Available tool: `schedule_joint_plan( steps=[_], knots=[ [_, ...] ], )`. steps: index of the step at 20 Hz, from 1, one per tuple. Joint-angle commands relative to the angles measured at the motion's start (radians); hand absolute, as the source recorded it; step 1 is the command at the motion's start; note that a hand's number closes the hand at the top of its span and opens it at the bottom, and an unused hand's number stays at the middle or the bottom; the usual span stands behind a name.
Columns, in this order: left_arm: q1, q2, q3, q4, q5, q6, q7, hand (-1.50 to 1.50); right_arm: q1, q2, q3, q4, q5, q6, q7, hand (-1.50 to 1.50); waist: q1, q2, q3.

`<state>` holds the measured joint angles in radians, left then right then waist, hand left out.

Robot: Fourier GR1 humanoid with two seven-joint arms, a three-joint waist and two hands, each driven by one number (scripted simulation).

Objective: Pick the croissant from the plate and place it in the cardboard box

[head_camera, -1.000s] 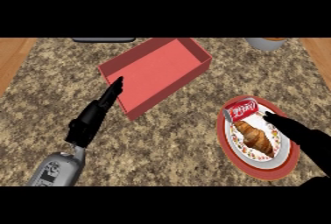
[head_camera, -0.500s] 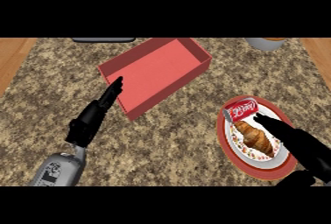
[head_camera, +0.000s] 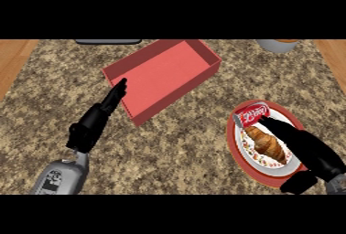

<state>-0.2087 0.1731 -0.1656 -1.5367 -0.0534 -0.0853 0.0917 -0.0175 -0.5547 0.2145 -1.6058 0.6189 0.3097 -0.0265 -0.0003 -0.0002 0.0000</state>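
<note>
The right hand [head_camera: 304, 148], fingers straight, lies beside the golden-brown croissant [head_camera: 266, 143] on its red-rimmed plate [head_camera: 238, 151]. Curl round the pastry's middle before lifting toward the red open box [head_camera: 162, 75] at ten o'clock

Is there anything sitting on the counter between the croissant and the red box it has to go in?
Nothing visible does. Bare counter lies between the croissant on the plate and the box. A small red can shares the plate.

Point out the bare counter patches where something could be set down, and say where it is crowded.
Bare granite counter lies between the left hand and the plate, and also left of the red box toward the wooden edge. It is crowded at right: the right hand lies over the plate beside the croissant and a red can.
</note>
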Motion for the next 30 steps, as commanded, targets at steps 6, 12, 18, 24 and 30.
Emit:
schedule_joint_plan(
  steps=[6, 12, 18, 24, 30],
  knots=[
    [0.017, -0.055, 0.004, -0.029, -0.05, -0.008, 0.013, 0.0, -0.065, 0.081, -0.029, 0.101, 0.098, 0.08, -0.007, -1.5, 0.002, 0.0, 0.0],
    [0.065, -0.033, 0.035, -0.085, -0.024, -0.075, 0.03, 0.0, -0.081, 0.119, -0.042, 0.233, 0.174, 0.032, -0.098, -1.5, 0.004, 0.0, 0.0],
    [0.016, -0.038, 0.085, -0.024, -0.039, -0.082, 0.002, 0.0, -0.046, 0.177, -0.023, 0.276, 0.278, -0.056, -0.108, -1.5, 0.001, 0.0, 0.0],
    [-0.065, -0.072, 0.109, 0.123, -0.047, -0.088, -0.056, 0.0, -0.067, 0.199, -0.02, 0.267, 0.338, -0.041, -0.086, -1.5, -0.002, 0.001, 0.0],
    [0.001, -0.093, 0.066, -0.016, -0.086, -0.066, 0.023, 0.0, -0.114, 0.194, -0.025, 0.333, 0.375, -0.022, -0.136, 1.5, 0.001, 0.0, 0.0]
  ],
)
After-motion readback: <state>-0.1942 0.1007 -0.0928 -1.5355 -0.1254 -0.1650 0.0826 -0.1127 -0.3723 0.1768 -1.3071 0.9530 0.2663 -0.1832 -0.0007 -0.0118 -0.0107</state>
